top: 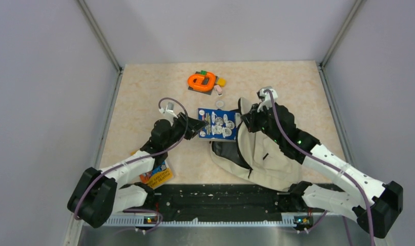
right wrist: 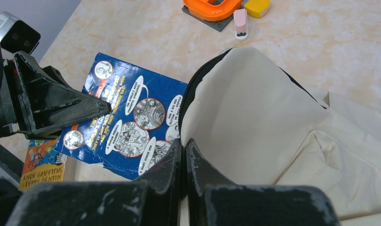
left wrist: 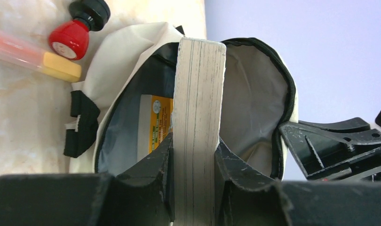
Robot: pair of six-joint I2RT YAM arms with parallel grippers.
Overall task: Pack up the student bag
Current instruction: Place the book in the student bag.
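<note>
The student bag [top: 267,159], cream with a grey lining, lies right of centre with its mouth facing left. My right gripper [top: 245,120] is shut on the upper rim of that mouth [right wrist: 245,122], with the fabric pinched between the fingers [right wrist: 184,146]. My left gripper [top: 198,125] is shut on a thick blue comic-covered book [top: 218,124]. In the left wrist view the book's page edge [left wrist: 198,94] stands between the fingers [left wrist: 194,146], its far end at the bag's opening [left wrist: 254,94]. A yellow-covered book [left wrist: 158,122] lies inside the bag.
An orange tape dispenser [top: 201,81], a yellow block [top: 222,81] and a pink eraser [top: 218,89] sit at the back. An orange-covered book [top: 157,176] lies under the left arm. A red-capped stamp [left wrist: 68,37] and an orange tube [left wrist: 38,59] lie beside the bag.
</note>
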